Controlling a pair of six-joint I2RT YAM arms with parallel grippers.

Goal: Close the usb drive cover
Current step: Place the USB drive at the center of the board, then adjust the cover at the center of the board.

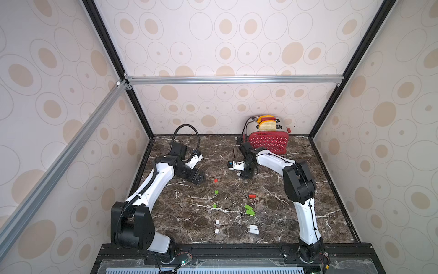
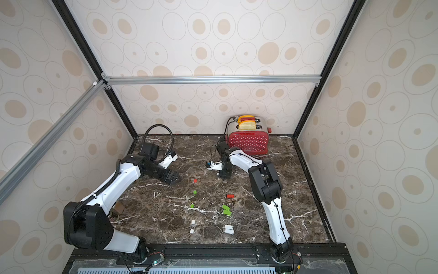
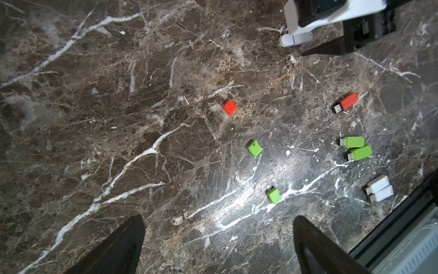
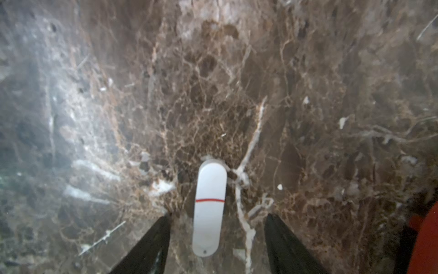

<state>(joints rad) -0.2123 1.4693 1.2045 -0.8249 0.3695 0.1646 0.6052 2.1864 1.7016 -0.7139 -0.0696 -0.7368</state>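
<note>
Here parted right fingers (image 4: 147, 244) flank the white usb drive (image 4: 208, 208) without touching; left fingers (image 3: 118, 249) spread wide, empty.

We see a red toaster (image 1: 269, 142) at the table's (image 1: 177, 213) far edge, right of centre. Two toast slices (image 1: 267, 125) stand in it.

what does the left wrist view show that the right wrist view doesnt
Only the left wrist view: the loose red cap, two green caps, the uncapped red drive, green drives and white drives, and the left hand, wide open above the table. Only the right wrist view: a close look at the right hand, open, with a clear gap between each finger and the drive. Both: the closed white drive with a red line, lying on the marble table.
</note>
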